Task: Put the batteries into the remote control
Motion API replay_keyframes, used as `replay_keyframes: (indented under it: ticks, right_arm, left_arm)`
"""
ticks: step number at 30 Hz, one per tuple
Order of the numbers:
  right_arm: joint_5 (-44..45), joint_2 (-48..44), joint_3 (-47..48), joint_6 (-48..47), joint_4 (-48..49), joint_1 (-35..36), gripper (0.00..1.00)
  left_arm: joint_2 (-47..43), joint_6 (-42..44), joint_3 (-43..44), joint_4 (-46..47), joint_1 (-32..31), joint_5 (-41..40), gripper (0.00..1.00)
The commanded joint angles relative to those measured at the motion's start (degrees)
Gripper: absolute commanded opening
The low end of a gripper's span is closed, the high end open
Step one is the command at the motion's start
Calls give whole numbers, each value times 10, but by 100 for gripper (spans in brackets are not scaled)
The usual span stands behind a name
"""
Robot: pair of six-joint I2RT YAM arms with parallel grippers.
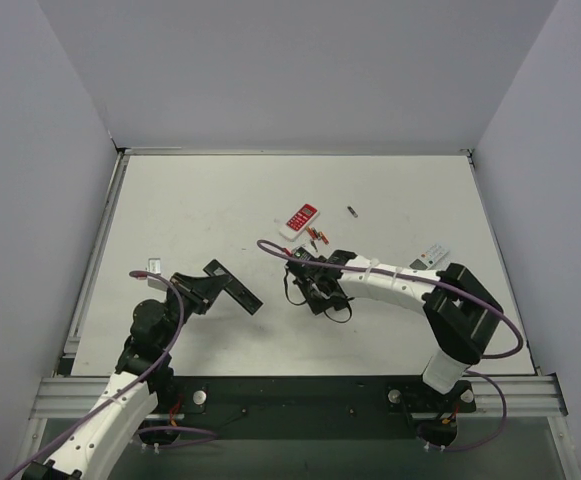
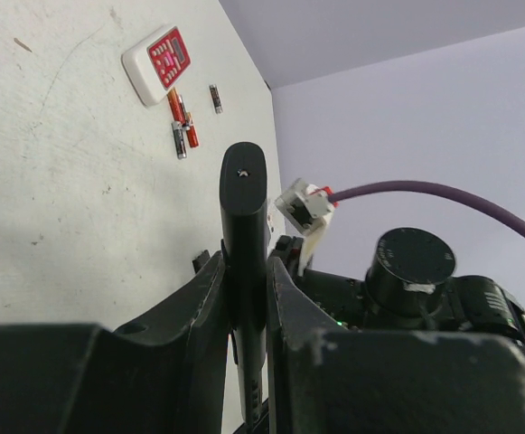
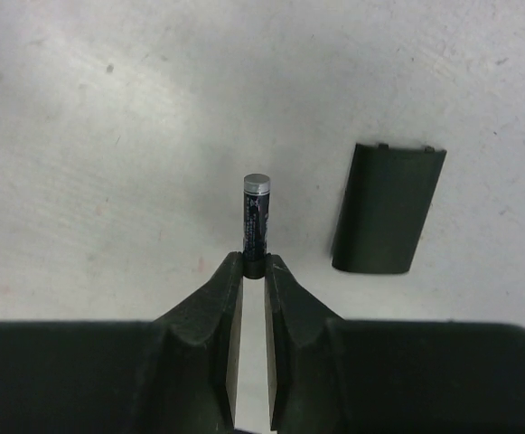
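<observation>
Between the tips of your right pincer (image 3: 254, 268) stands a clamped battery (image 3: 255, 215), battery cover (image 3: 387, 210) just right; your left pincer (image 2: 248, 268) clenches the black remote (image 2: 243, 194).

Black remote control (image 2: 244, 208), reddish-orange batteries (image 2: 173, 106)

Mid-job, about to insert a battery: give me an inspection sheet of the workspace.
Surface: white table, lightly marked.
Job's things: black remote and one battery held; loose batteries and battery cover on table.
Clutter: red-and-white remote; small white-grey remote.
Hands: left hand shut on black remote; right hand shut on battery.
Cables: purple cables along both arms.
Surroundings: plain grey walls; nothing else seen.
</observation>
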Motion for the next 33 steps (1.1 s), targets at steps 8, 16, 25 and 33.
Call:
replay_keyframes:
  ticks: [8,16,25,33]
  right_arm:
    - [-3,-103,158,-72,-207,71,0]
    - [-38,-67,279,-76,-276,102,0]
    - [-82,-4,388,-70,-326,113,0]
    - [-91,28,411,-55,-334,115,0]
  left_arm:
    - [50,-18,-86,140,-3,27,0]
    - [46,-22,-96,157,-11,34,0]
    - [30,-28,-98,150,-56,-6,0]
    - [63,-24,-99,175,-113,-72,0]
